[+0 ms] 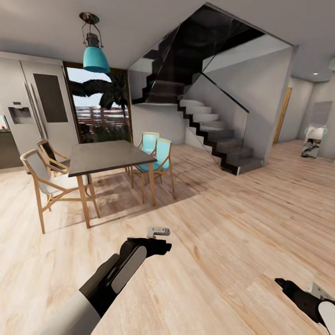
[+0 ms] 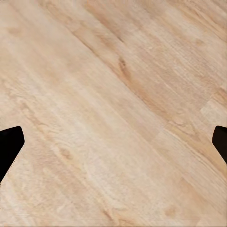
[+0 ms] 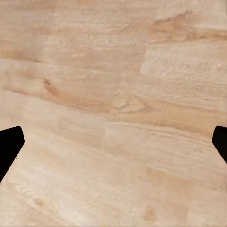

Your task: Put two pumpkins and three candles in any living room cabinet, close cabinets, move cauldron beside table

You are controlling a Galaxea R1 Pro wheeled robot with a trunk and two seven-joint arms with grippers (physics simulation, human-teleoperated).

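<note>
Robot travelling over wood floor (image 1: pixel 223 223), both grippers empty, fingers (image 2: pixel 10 144) spread. Dining table (image 1: pixel 107 157) and stairs (image 1: pixel 218 135) ahead; pumpkins, candles, cabinet unseen. Next: find the living room.

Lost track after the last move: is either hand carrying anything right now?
Nothing. The left hand and right hand are both open, with bare wooden floor between the fingers.

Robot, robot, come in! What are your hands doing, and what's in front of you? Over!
Left gripper open, right gripper open, both over bare wood floor. Dining table with chairs ahead left, staircase ahead.
</note>
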